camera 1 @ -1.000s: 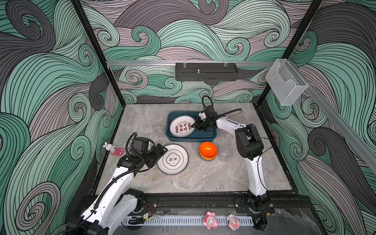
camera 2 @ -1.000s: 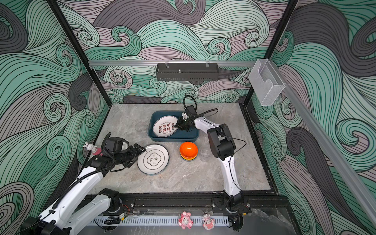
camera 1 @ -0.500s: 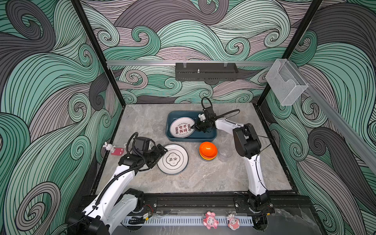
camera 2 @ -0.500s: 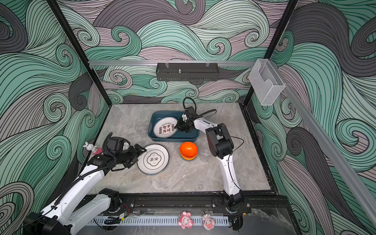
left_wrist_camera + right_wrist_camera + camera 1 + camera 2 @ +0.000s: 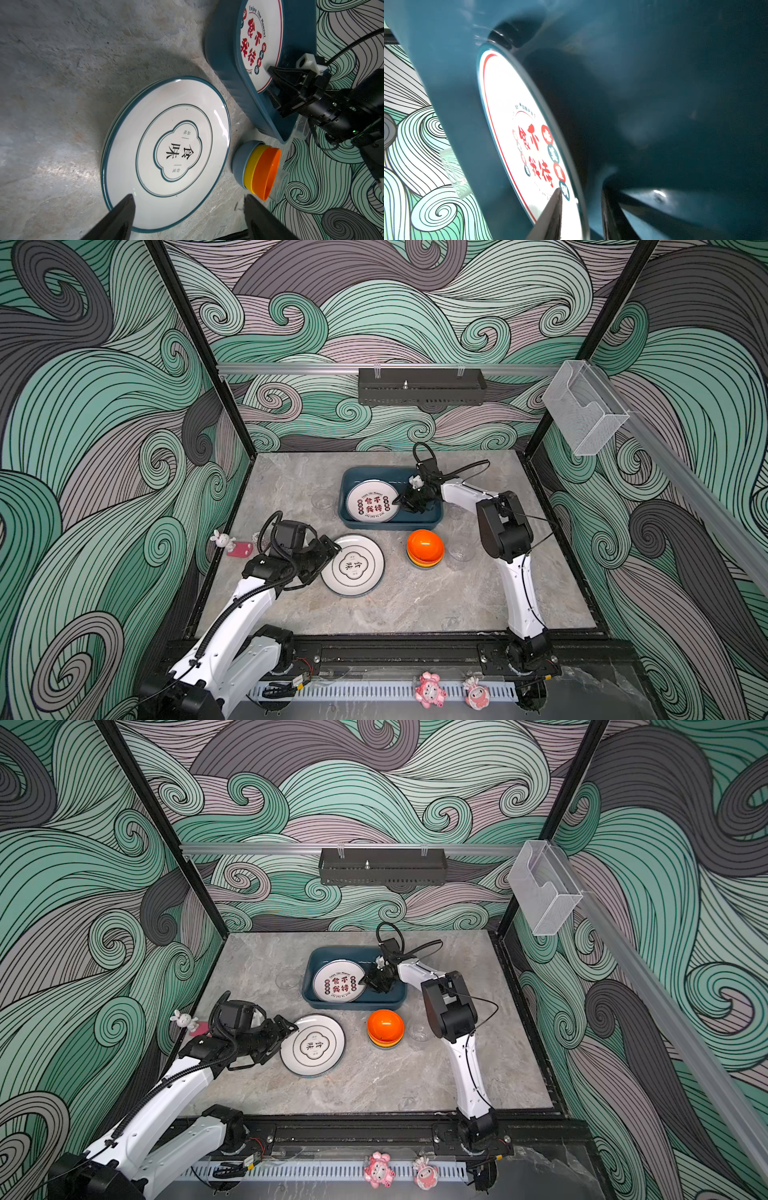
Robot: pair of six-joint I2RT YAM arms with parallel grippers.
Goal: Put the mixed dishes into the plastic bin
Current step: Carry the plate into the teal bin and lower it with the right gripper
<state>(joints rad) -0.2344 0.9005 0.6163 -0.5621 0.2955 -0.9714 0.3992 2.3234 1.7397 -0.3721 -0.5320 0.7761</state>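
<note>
Left end effector (image 5: 328, 559) spread wide, raised; right end effector (image 5: 400, 504) slightly parted.

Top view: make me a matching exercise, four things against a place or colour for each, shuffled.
1 red-lettered plate
2 black-lettered plate
3 bowl stack
4 black tray

A hangs on the back rail
B orange on top
C lies in the blue bin
D on the table by the left gripper

Pairs: 1-C, 2-D, 3-B, 4-A

Left arm (image 5: 249, 601) and right arm (image 5: 519, 593): white shells, chunky black joints, black cable (image 5: 424, 443) looping behind the black right hand (image 5: 401, 504).
</note>
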